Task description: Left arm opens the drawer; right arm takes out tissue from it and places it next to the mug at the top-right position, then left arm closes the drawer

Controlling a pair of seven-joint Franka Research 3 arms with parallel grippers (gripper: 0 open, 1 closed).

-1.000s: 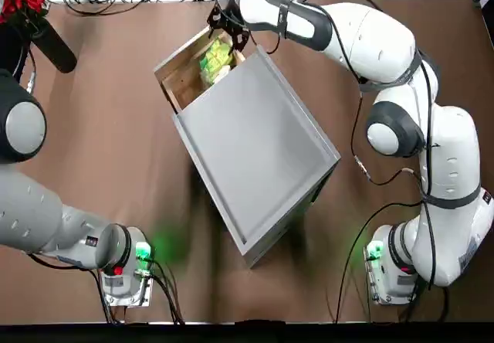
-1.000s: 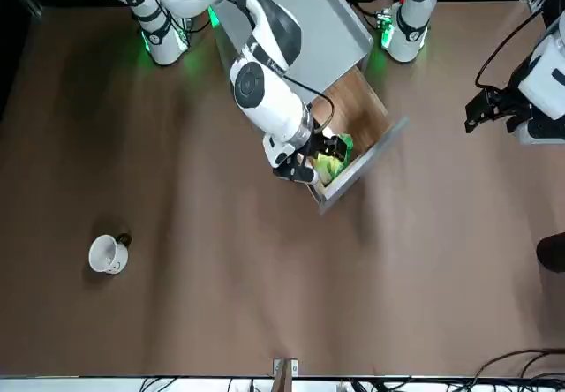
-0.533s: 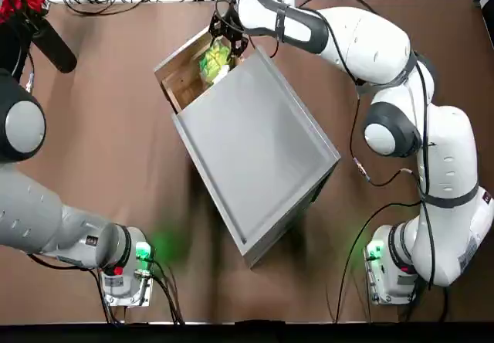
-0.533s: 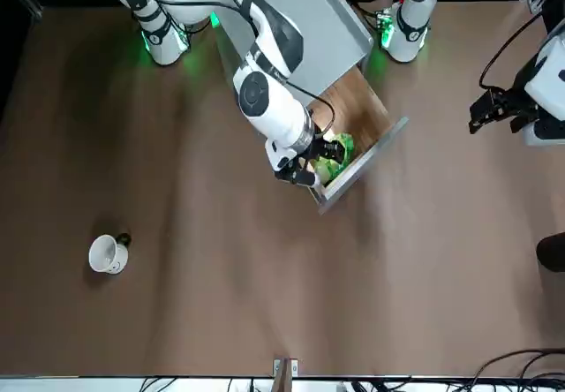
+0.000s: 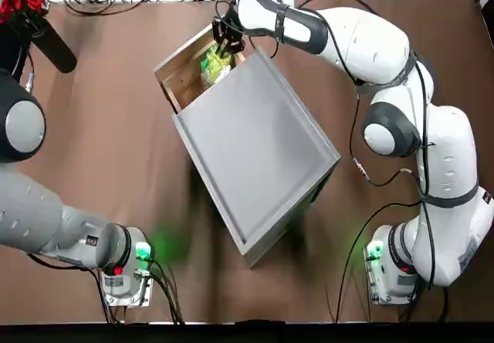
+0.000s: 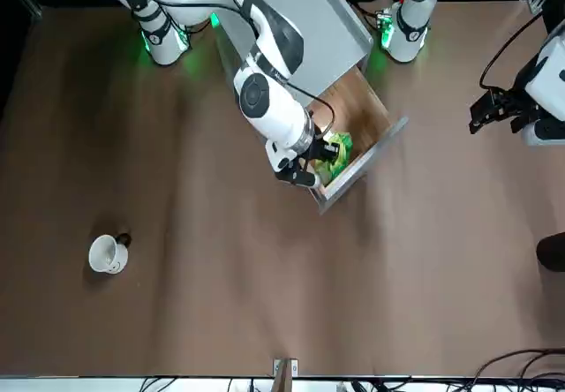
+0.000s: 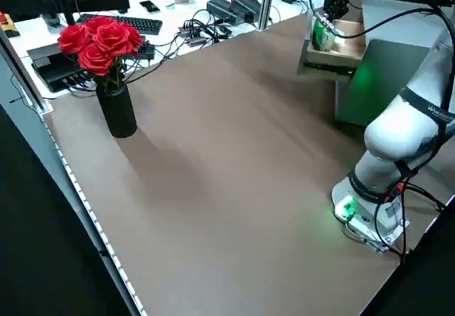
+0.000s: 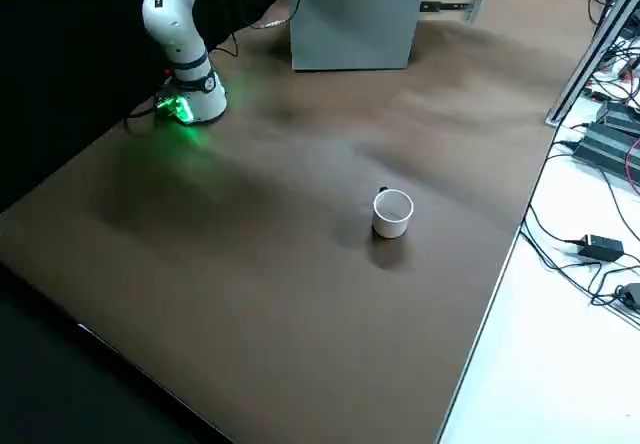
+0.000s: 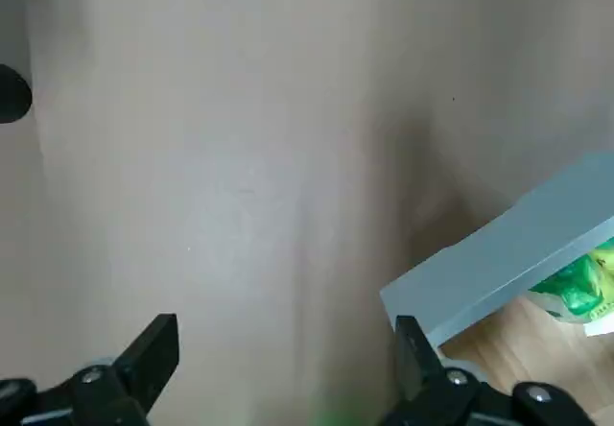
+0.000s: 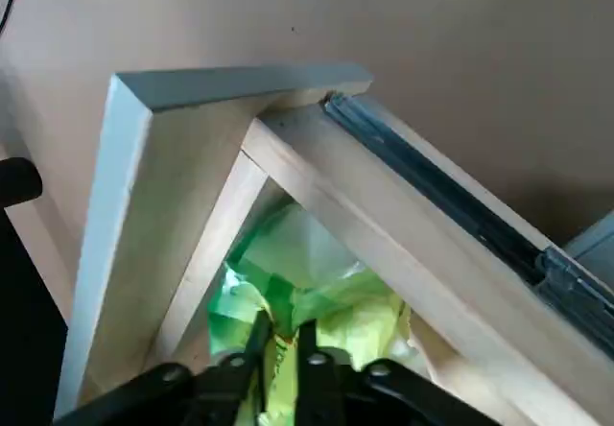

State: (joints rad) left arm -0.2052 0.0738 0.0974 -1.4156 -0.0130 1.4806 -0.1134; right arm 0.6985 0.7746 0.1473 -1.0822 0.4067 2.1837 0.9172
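Two arms shared the table, but only the right gripper (image 10: 283,344) was at work, sunk into the open drawer (image 5: 179,73) at about eleven o'clock in the overhead view. Its fingers were pinched nearly together on the tissue (image 10: 307,287), which lay inside the wooden box directly beneath them. The mug (image 6: 109,253) stood well apart, toward eight o'clock from the drawer in the front view. The left gripper (image 9: 278,359) hung wide open and idle off to the side, clearly the farther one.

A green-yellow tissue (image 10: 317,292) lies in the open wooden drawer (image 5: 185,73); the white mug (image 6: 108,253) stands upright, well apart.
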